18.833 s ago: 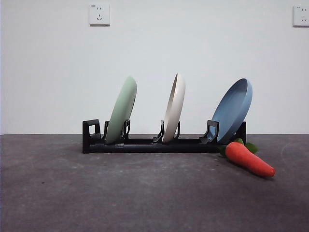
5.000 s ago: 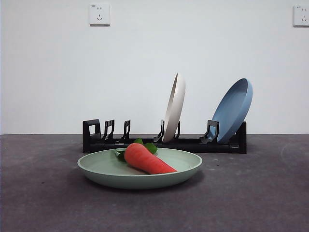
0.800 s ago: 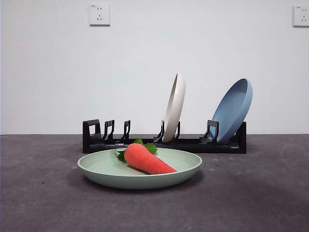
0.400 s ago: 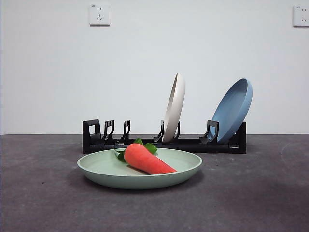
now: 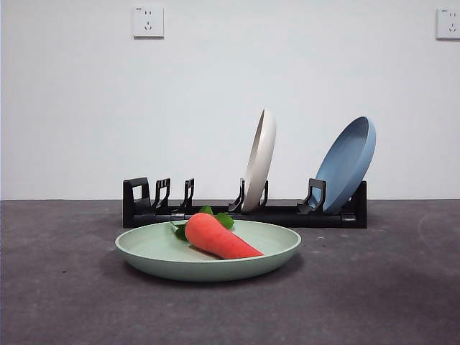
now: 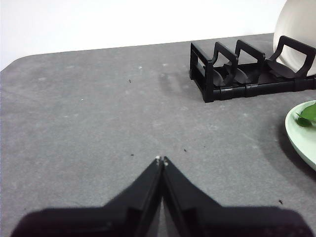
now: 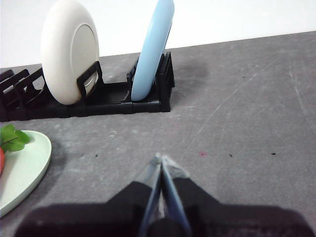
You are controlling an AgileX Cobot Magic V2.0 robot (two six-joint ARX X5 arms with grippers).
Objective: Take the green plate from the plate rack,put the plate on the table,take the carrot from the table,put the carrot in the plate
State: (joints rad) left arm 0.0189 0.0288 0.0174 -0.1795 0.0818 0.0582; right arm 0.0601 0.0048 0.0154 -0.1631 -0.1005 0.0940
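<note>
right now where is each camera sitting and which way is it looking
Front view: low at table height, looking level at the green plate with the carrot; no arm shows.
Left wrist view: above bare table, its own shut left gripper showing.
Right wrist view: faces the plate rack; shut right gripper shows.
All three share rack and plate.

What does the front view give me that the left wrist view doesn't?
Front only: the orange-red toy carrot lying in the plate, the blue plate, and the full black plate rack. Left wrist only: the left claw, shut over bare dark grey table. Both: the pale sage green plate flat on the table, the cream-white plate and the rack's vacant slots.
</note>
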